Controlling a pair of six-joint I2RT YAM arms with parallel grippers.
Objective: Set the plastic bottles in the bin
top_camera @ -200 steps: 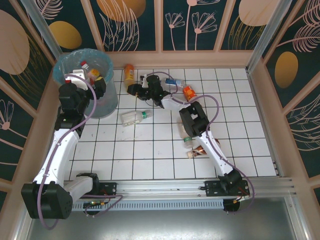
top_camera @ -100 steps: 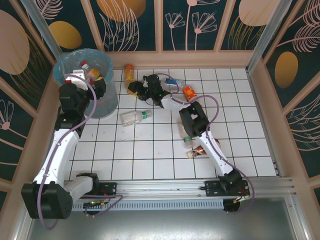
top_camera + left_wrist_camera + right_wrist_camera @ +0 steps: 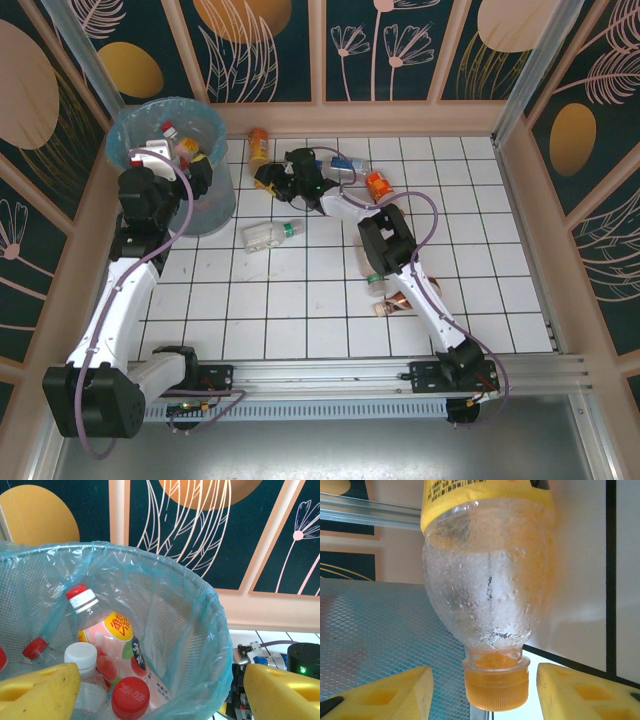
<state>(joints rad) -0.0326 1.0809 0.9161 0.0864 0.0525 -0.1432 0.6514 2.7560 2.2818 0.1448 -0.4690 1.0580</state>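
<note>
The left arm (image 3: 118, 300) rose from its base and bent toward the near side of the bin (image 3: 218, 200). The left gripper (image 3: 188, 165) hung over the bin's rim, its yellow fingers (image 3: 40, 690) spread wide and holding nothing. Several plastic bottles lay inside the bin: a pink-labelled bottle (image 3: 112, 645) with a red-and-white cap, a white-capped bottle (image 3: 80, 656) and a red-capped bottle (image 3: 130, 697).

Right of the bin, the right arm (image 3: 420, 285) stretched low across the tiled table (image 3: 480, 250), and the right gripper (image 3: 272, 178) pointed toward the bin. Its fingers (image 3: 385, 692) stood apart on either side of the orange cap of a yellow-labelled bottle (image 3: 490, 590) that lay just beside the bin's mesh wall. A gap showed on each side of the cap, so nothing was gripped.

An orange bottle (image 3: 258, 143) sat just right of the bin near the back wall, and a green-capped bottle (image 3: 270, 234) lay nearer the arms. Farther right of the bin were a blue-labelled bottle (image 3: 350, 165) and an orange-red bottle (image 3: 377, 185). A further bottle (image 3: 375, 285) lay against the right arm.
</note>
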